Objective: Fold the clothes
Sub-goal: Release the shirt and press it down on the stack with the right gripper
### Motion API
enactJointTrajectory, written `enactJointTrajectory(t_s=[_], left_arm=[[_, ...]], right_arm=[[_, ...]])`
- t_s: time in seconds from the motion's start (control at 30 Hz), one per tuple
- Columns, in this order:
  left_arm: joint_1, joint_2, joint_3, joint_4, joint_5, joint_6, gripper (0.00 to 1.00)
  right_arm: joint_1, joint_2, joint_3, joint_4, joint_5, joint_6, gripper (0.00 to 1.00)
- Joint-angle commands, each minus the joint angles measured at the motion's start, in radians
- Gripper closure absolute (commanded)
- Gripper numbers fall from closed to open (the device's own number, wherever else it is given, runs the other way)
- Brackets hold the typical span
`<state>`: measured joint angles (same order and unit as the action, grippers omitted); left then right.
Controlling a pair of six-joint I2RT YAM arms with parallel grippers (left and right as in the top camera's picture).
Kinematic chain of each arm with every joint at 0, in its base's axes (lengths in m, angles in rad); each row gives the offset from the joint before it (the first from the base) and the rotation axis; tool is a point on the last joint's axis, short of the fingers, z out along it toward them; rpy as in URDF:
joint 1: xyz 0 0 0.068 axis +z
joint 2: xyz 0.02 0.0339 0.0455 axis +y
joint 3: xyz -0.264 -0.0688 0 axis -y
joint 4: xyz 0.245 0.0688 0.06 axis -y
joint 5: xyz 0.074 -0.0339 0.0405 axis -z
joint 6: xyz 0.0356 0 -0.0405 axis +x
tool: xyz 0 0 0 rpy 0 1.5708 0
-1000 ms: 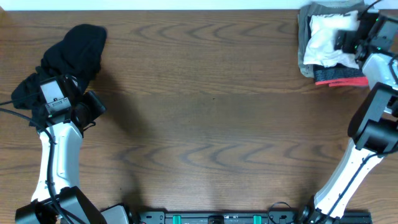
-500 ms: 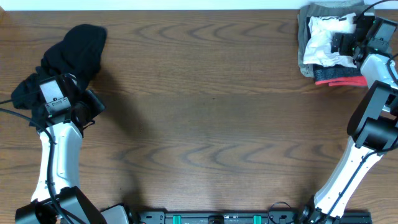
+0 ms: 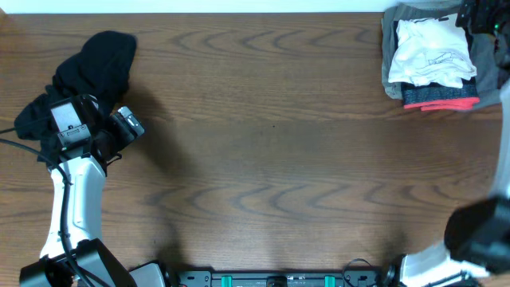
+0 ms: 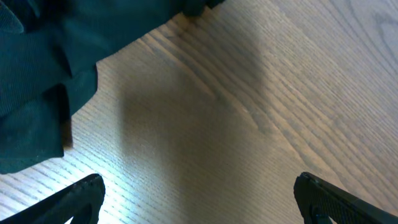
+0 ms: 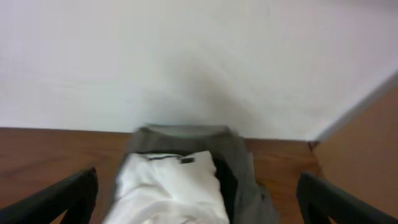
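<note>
The clothes lie in two places. A crumpled black garment (image 3: 94, 70) sits at the far left; in the left wrist view its edge (image 4: 37, 81) fills the upper left. My left gripper (image 3: 123, 137) is just right of it and stands open (image 4: 199, 208) over bare wood, holding nothing. At the far right a white T-shirt (image 3: 430, 49) tops a pile with a grey garment (image 3: 392, 56) and a red-edged piece (image 3: 438, 102). My right gripper (image 3: 484, 17) hangs at the pile's far right corner. In its own view it is open (image 5: 199, 208), with the white T-shirt (image 5: 171, 190) beyond the fingers.
The wooden table (image 3: 271, 159) runs between the two heaps. A pale wall (image 5: 186, 56) rises behind the right pile. The right arm (image 3: 478, 231) is blurred at the right edge. The left arm's base (image 3: 76, 263) is at the front left.
My left gripper has gone from shut to wide open beside the black garment. The right gripper has lifted off the white T-shirt and swung back to the far right corner.
</note>
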<state>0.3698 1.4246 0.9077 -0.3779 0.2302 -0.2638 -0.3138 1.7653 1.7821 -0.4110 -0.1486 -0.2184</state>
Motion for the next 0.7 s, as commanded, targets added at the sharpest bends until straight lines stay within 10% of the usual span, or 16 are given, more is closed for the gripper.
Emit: enactJointTrajectory(t_s=[0.0,0.67], left_arm=[[-0.002,0.006,0.013,-0.002,0.001,0.004,0.02],[-0.002,0.006,0.012,-0.002,0.001,0.004,0.02]], right_arm=[[0.034,-0.100,0.004,-0.112,-0.100,0.005,0.01],[0.098,-0.179,0.004,-0.238,-0.386,0.004,0.01]])
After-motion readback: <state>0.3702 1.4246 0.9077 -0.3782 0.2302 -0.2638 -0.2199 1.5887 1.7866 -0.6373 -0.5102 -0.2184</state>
